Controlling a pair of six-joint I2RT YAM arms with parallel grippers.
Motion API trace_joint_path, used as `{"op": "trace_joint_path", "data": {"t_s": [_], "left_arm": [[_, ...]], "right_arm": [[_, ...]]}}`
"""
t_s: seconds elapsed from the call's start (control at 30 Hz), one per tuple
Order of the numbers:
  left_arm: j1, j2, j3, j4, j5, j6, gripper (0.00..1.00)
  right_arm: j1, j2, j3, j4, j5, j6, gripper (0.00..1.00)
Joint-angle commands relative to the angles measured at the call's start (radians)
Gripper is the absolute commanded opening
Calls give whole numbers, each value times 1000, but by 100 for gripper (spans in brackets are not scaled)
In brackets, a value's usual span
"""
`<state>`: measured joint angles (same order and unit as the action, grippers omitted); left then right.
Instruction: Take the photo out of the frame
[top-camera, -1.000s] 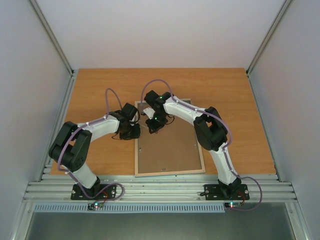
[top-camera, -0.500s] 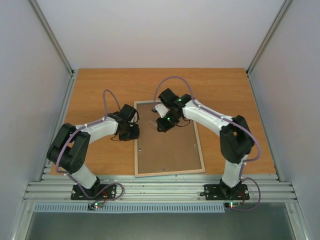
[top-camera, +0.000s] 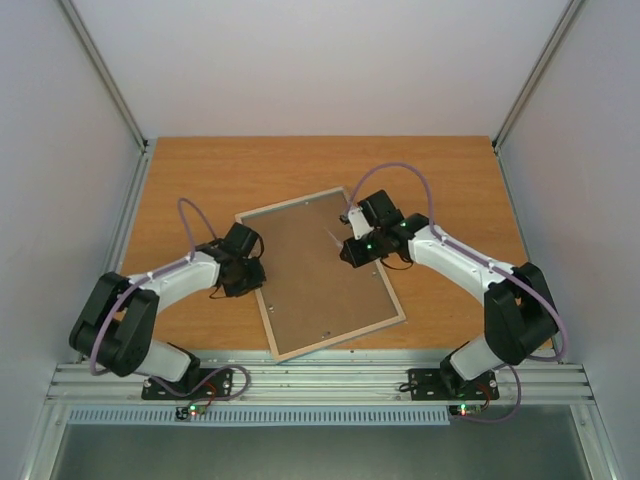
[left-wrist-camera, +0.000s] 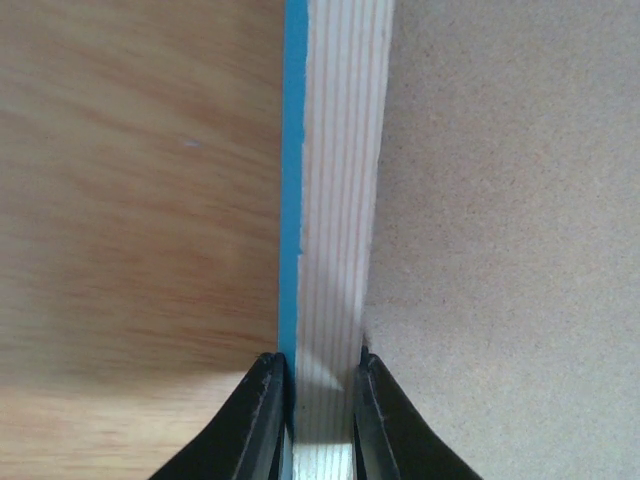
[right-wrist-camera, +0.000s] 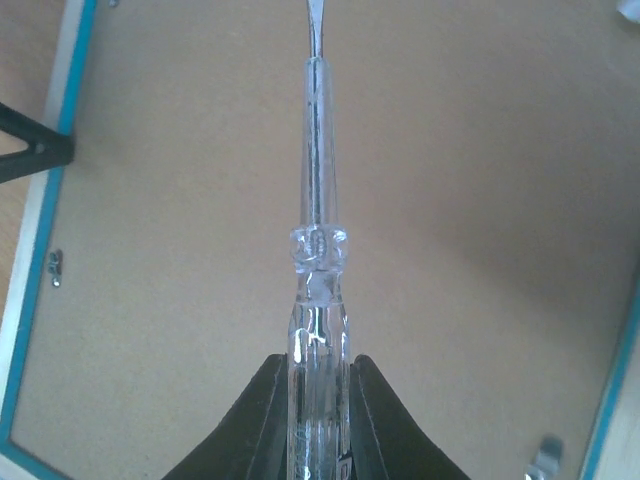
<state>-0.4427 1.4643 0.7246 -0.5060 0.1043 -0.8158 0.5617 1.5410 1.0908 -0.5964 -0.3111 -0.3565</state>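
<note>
The frame (top-camera: 342, 339) lies face down and askew on the table, pale wood edge up, with the brown backing board (top-camera: 320, 285) filling it. The photo is hidden under the board. My left gripper (top-camera: 256, 281) is shut on the frame's left rail; in the left wrist view its fingers (left-wrist-camera: 265, 410) pinch the wood-and-turquoise rail (left-wrist-camera: 340, 200). My right gripper (top-camera: 353, 251) is shut on a clear-handled screwdriver (right-wrist-camera: 318, 250), which points out over the backing board (right-wrist-camera: 480, 200) near the frame's upper right part.
Small metal clips (right-wrist-camera: 55, 265) (right-wrist-camera: 545, 460) sit along the frame's inner edges. The left gripper's fingers (right-wrist-camera: 30, 150) show at the frame's edge in the right wrist view. Orange wooden table (top-camera: 200, 170) surrounds the frame; grey walls close in the sides and back.
The frame has turned counterclockwise, its top swinging left. The left gripper moved left and nearer with the rail in it. The right arm swung to the right, still holding the screwdriver.
</note>
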Motion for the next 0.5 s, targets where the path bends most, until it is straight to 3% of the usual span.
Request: {"op": "trace_joint_path", "data": {"t_s": [0.0,0.3,0.47], "left_arm": [[9,-104,-64,54,-45,-209,3],[-10,-314,-221,60,-126,-476,4],[-89,-329,-237,63,-184,-582,7]], "right_arm": [[-6,-80,-88,151,36,57,1],[-7,-173,-254,347,134,143,1],[-6,-227,-306,410,188,173,1]]}}
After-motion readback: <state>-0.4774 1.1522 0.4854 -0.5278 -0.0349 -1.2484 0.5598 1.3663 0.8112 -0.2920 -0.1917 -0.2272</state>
